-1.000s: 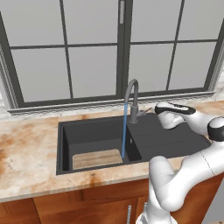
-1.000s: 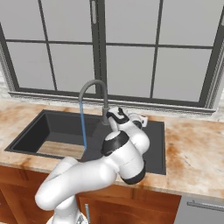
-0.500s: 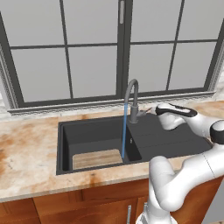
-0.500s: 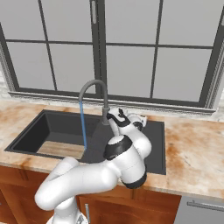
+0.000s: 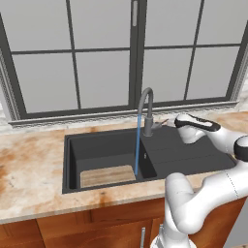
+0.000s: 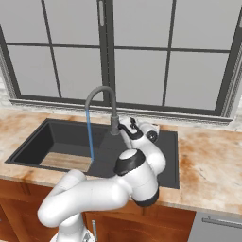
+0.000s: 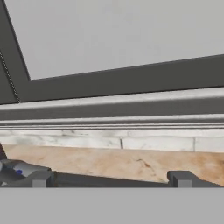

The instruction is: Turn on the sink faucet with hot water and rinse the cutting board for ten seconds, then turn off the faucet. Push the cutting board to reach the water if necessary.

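Cutting board (image 5: 107, 175) lies flat on the floor of the sink (image 5: 72, 160) at the front, in the left base view, and the water (image 5: 138, 145) already runs from the sink faucet (image 5: 147, 110), landing just off the board's right end; whether it wets the wood I cannot tell. So the tap is on, the rinse is in hand, and shutting off is left; a nudge of the board toward the stream may be wanted. The pincer (image 5: 169, 121) hovers beside the faucet's lever, over the drainboard.

From the right base view the stream falls at the board's (image 6: 66, 161) far corner. The basin's walls hem the board, with bare floor behind it. The pincer (image 6: 133, 127) sits close to the faucet base.

Hand view: the fingertips (image 7: 41, 178) stand wide apart, holding nothing, facing tabletop (image 7: 131, 164) and window sill (image 7: 131, 114).
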### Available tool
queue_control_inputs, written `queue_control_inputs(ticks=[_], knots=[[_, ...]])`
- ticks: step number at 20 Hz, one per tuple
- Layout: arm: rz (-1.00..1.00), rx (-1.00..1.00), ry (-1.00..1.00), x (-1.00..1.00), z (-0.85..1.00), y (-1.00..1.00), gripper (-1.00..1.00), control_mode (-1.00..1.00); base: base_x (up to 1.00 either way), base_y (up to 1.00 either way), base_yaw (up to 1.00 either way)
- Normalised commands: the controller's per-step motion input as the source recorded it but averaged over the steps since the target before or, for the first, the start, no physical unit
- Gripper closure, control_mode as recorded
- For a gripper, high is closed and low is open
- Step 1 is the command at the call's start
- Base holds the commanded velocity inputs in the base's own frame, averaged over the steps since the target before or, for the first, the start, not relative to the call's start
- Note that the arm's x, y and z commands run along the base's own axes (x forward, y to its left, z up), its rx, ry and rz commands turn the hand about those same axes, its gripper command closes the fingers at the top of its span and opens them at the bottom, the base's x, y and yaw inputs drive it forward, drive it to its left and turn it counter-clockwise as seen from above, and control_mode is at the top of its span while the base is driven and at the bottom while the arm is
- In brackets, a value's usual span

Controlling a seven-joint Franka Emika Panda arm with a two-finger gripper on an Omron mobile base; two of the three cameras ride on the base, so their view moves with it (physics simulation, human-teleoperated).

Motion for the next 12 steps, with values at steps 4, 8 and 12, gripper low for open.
queue_control_inputs(ticks=[4, 8, 12], knots=[[0.03, 0.00, 0.00, 0.08, 0.00, 0.02, -1.00, -1.00, 0.00, 0.00, 0.00], [0.01, 0.00, 0.00, 0.00, 0.00, 0.07, -1.00, -1.00, 0.00, 0.00, 0.00], [0.00, 0.00, 0.00, 0.00, 0.00, 0.21, -1.00, -1.00, 0.00, 0.00, 0.00]])
